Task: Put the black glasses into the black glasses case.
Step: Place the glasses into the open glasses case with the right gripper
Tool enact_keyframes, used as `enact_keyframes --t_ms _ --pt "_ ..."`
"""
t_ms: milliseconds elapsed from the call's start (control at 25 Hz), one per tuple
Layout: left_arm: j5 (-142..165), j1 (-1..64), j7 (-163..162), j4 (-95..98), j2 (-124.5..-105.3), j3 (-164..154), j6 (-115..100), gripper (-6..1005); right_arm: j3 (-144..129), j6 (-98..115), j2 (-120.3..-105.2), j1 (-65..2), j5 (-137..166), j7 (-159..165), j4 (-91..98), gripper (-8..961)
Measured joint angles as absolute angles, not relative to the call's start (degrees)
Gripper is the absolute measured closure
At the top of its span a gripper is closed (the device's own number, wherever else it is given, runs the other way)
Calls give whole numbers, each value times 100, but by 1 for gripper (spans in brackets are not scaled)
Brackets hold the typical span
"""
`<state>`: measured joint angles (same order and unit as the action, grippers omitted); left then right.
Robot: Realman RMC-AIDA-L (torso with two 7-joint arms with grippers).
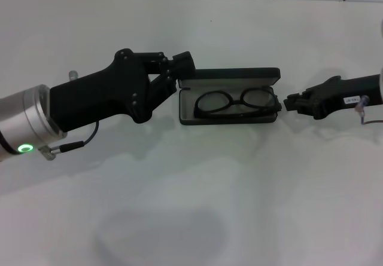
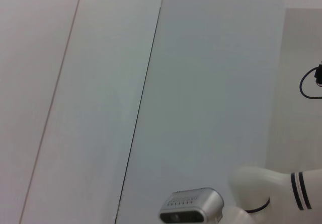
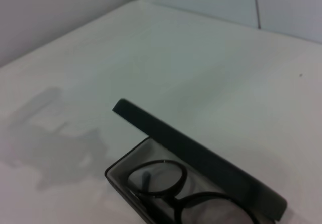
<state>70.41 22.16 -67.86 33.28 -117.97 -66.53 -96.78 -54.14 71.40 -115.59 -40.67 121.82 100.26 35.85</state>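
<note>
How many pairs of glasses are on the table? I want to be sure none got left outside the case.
1. The black glasses lie inside the open black glasses case, between the left hand and right hand. None shows outside it.

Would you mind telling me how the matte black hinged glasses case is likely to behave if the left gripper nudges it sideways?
The matte black hinged glasses case sits flat on the white table, so it would probably slide rather than tip. Its raised lid may swing on its hinge if bumped. The thin black-framed glasses lie loose inside and could shift. The left gripper is high above its left end; the right gripper beside the other.
</note>
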Motion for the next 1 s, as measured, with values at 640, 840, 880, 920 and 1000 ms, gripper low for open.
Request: enact_keyframes --t_ms 640,840,880,920,1000 --pt "7027 2242 -6782 3305 -11828 -6603 -9663 918 -5696 6490 -11584 -4359 12137 9990 3115 844" --pt "7027 2247 -6722 3304 -11829 -6601 -9641 918 -5712 6425 -11584 -4585 12149 9901 2860 841" --pt "7027 2247 -6711 3304 -11829 -6600 -9639 917 -5714 6405 -11584 -4614 12144 9877 2831 840" --pt "7027 2247 -6703 3304 -11830 -6600 -9639 917 -5717 6372 -11588 -4630 12137 9862 2819 839" --pt "7027 2246 -6699 3305 -11830 -6600 -9636 917 -5721 6320 -11596 -4633 12132 9856 2815 838"
